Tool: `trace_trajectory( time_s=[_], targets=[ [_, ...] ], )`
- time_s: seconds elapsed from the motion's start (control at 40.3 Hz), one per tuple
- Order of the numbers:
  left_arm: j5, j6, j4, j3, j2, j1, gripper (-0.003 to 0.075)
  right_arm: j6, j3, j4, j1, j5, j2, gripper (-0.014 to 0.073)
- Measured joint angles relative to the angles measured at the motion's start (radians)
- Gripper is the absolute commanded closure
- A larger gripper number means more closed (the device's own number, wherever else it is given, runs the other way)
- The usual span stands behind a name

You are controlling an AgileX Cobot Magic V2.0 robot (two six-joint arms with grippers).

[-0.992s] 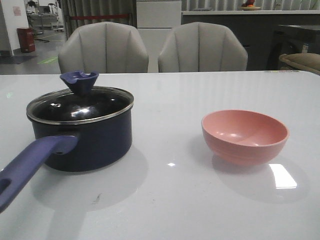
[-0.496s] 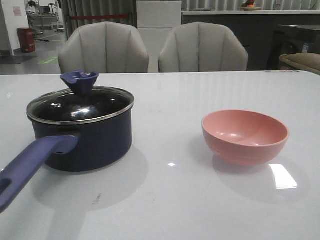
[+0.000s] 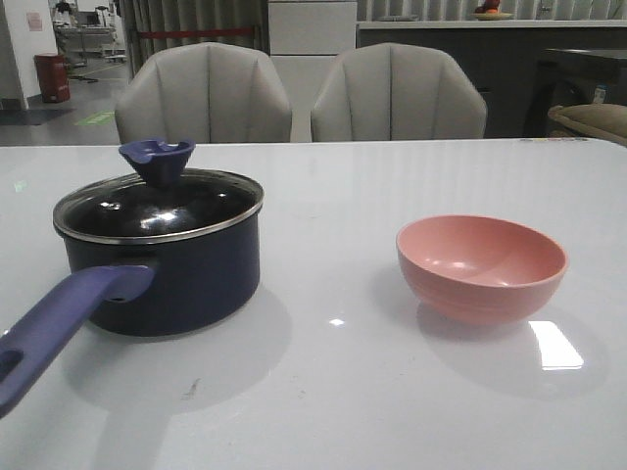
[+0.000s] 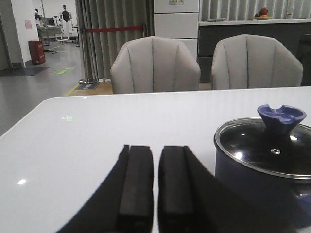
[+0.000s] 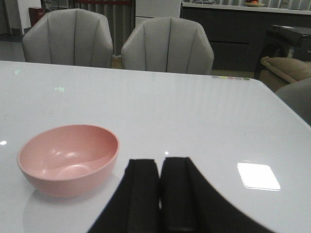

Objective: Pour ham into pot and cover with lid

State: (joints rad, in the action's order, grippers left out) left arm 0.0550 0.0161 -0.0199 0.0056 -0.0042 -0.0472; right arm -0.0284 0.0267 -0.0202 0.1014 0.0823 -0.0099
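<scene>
The dark navy pot (image 3: 181, 279) stands on the left of the table, its blue-purple handle (image 3: 59, 323) pointing toward the front-left. The glass lid (image 3: 157, 208) with its blue knob (image 3: 157, 160) sits on the pot. No ham shows; the pot's inside is hidden under the lid. In the left wrist view my left gripper (image 4: 155, 148) is shut and holds nothing, beside the pot (image 4: 252, 182) and lid (image 4: 267, 150). My right gripper (image 5: 159, 161) is shut and holds nothing in the right wrist view. Neither gripper appears in the front view.
A salmon-pink bowl (image 3: 480, 266) stands on the right of the white table (image 3: 333, 392); its inside looks bare (image 5: 68, 158). Two grey chairs (image 3: 203, 93) (image 3: 397, 93) stand behind the far edge.
</scene>
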Motion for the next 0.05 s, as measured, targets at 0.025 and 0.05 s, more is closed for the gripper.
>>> trace_trajectory(
  time_s=[0.025,0.05],
  targets=[
    [0.000,0.000,0.000,0.000,0.000,0.000,0.0589,0.000,0.000,0.000,0.000,0.000,0.000,0.0445],
    [0.000,0.000,0.000,0.000,0.000,0.000,0.0589,0.000,0.000,0.000,0.000,0.000,0.000,0.0445]
  ],
)
